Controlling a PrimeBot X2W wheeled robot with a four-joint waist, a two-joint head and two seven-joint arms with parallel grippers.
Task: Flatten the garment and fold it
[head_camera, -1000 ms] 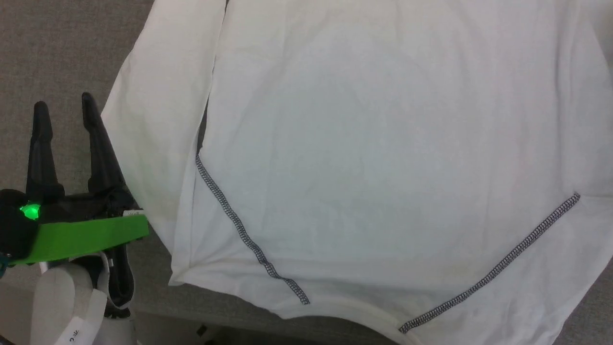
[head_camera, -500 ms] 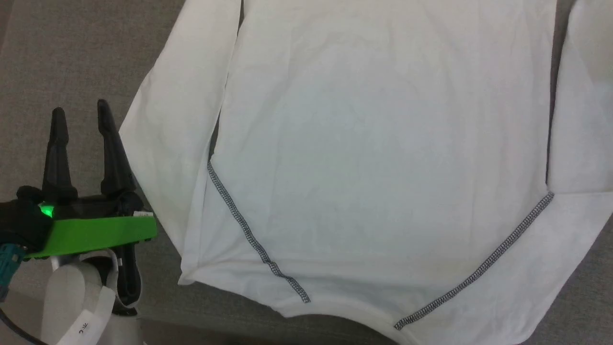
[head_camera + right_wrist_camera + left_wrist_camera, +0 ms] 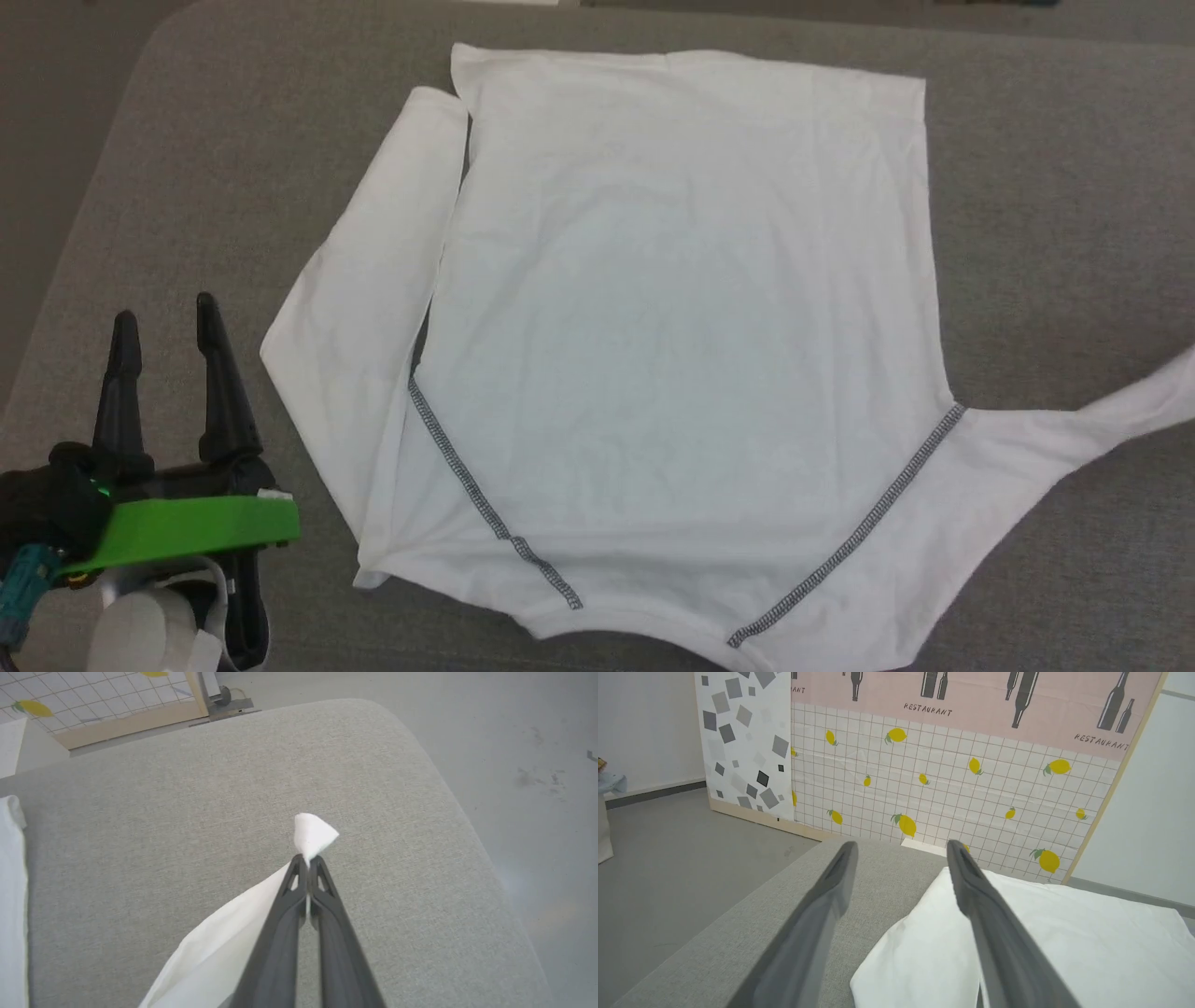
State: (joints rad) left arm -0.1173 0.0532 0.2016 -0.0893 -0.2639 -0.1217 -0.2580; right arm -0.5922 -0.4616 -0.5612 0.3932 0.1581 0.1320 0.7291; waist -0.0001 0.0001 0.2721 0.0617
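Limp, light shirt, sags and wrinkles easily; right tool pinched on sleeve tip; left tool wide, empty; best grip: other sleeve at cuff edge.

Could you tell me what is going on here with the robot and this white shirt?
The robot is moving a sleeve of the white garment on the grey cushion. Its right gripper is shut on one sleeve tip, drawn out sideways. Its left gripper hovers open beside the other sleeve, which lies along the body.
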